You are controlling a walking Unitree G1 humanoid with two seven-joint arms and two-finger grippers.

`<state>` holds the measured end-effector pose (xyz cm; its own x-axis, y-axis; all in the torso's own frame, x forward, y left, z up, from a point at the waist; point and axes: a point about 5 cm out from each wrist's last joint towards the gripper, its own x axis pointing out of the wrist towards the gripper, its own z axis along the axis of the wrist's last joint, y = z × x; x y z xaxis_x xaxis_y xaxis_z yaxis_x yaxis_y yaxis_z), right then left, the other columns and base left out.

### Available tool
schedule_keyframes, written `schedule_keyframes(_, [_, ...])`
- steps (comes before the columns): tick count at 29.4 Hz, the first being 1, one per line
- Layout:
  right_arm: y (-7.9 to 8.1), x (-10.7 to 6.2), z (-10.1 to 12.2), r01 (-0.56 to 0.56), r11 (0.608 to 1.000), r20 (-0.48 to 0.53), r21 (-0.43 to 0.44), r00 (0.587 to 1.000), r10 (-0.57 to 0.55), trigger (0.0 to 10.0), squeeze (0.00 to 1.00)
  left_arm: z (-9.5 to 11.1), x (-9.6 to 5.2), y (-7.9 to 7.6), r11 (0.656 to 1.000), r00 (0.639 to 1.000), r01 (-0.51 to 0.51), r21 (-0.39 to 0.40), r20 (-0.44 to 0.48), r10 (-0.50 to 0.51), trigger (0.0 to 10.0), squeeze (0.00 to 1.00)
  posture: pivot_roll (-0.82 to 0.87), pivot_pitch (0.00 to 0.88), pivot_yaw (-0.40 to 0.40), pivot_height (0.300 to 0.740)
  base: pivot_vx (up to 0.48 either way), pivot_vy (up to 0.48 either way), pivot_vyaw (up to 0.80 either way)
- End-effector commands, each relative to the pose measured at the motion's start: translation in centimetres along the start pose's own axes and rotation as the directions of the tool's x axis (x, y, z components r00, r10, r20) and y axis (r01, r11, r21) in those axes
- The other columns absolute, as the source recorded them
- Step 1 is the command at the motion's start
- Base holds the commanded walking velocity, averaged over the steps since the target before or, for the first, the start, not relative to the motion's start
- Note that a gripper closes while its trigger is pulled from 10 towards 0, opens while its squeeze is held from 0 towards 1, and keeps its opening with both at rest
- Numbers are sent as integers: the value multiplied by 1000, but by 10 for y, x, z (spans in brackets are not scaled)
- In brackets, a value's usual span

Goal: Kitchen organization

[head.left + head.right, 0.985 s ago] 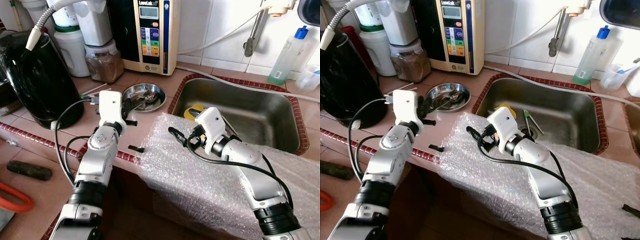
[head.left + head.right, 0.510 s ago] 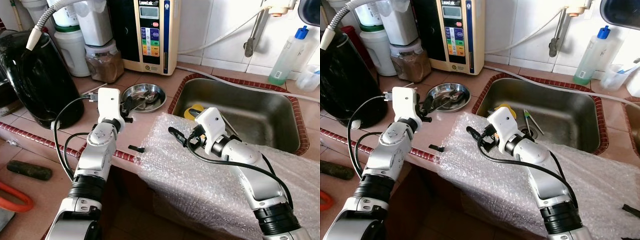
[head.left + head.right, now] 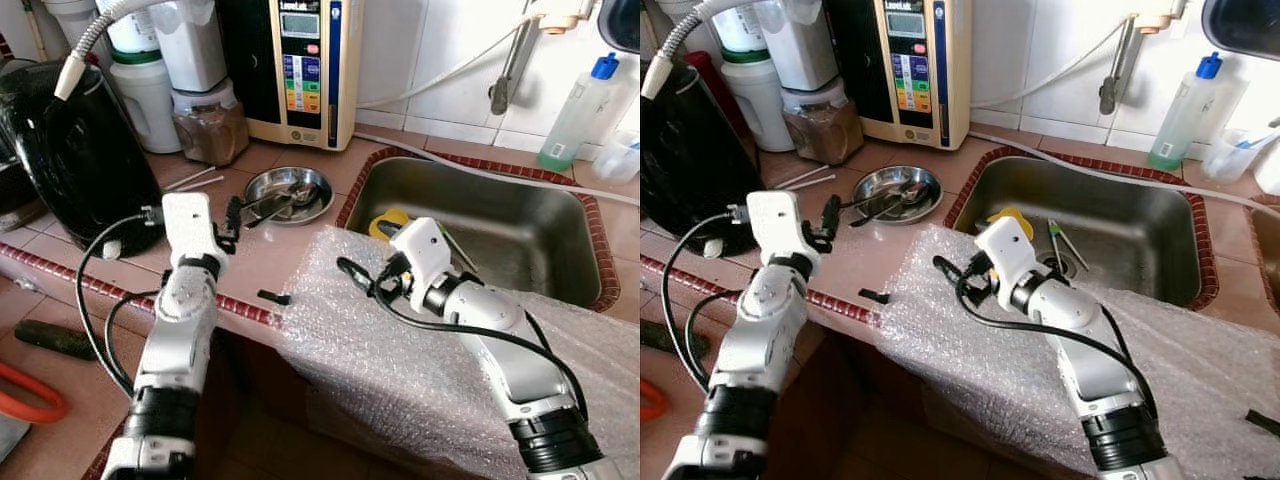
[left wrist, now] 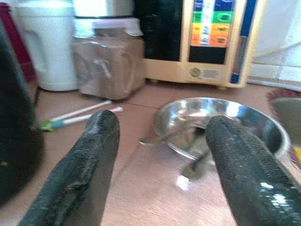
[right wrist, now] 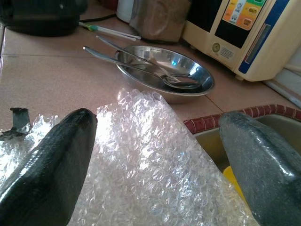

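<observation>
- The left wrist view shows the left gripper (image 4: 160, 155) with fingers spread apart, empty, aimed at the steel bowl (image 4: 244, 122); 2 white sticks (image 4: 80, 115) lie beside a brown-filled jar (image 4: 108, 63).
- The right wrist view shows the right gripper (image 5: 155, 160) spread wide, holding nothing, above the bubble wrap (image 5: 141, 155).
- The head views show 2 utensils (image 3: 275, 200) resting in the bowl on the counter, with the sink (image 3: 520, 235) and a black kettle (image 3: 70, 160) to either side.

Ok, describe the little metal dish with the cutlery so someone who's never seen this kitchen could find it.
Start at the steel sink set in the tiled counter. On the counter just to its left, in front of the cream water machine, sits a shallow round steel dish. It is the one shiny bowl there, with spoon handles poking over its rim.
</observation>
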<state>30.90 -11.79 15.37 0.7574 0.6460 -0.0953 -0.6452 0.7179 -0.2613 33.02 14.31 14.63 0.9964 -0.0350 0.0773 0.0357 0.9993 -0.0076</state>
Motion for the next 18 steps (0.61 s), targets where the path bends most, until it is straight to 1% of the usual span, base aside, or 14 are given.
schedule_keyframes(1, [0,2,3,-12,1000,8,-18,1000,13,10000,0,1,-3,-2,1000,1000,25,8,3,-25,10000,1000,-23,0,44,740,0,0,0])
schedule_keyframes(5, [1,2,2,-17,1000,6,-19,1000,17,10000,0,-6,-3,-10,997,997,69,-15,-40,-70,10000,1000,-26,0,43,740,0,0,0])
schedule_keyframes(8, [1,1,2,-18,1000,5,-21,1000,18,10000,0,-9,-2,-13,997,996,78,-26,-52,-79,10000,1000,-31,0,45,740,0,0,0])
schedule_keyframes(10, [1,1,2,-18,1000,5,-22,1000,18,10000,0,-10,-1,-13,996,995,81,-25,-55,-82,10000,1000,-34,0,47,740,0,0,0])
schedule_keyframes(11, [1,1,2,-16,1000,5,-22,1000,17,10000,0,-12,0,-11,997,995,70,-42,-62,-72,10000,1000,-35,0,47,740,0,0,0])
schedule_keyframes(15, [1,0,2,-14,1000,3,-21,1000,14,10000,0,-12,6,-9,996,995,60,-70,-74,-65,10000,1000,-37,0,49,740,0,0,0])
schedule_keyframes(18, [2,0,2,-15,1000,3,-20,1000,15,10000,0,-11,10,-9,995,994,68,-71,-75,-73,10000,1000,-37,0,49,740,0,0,0])
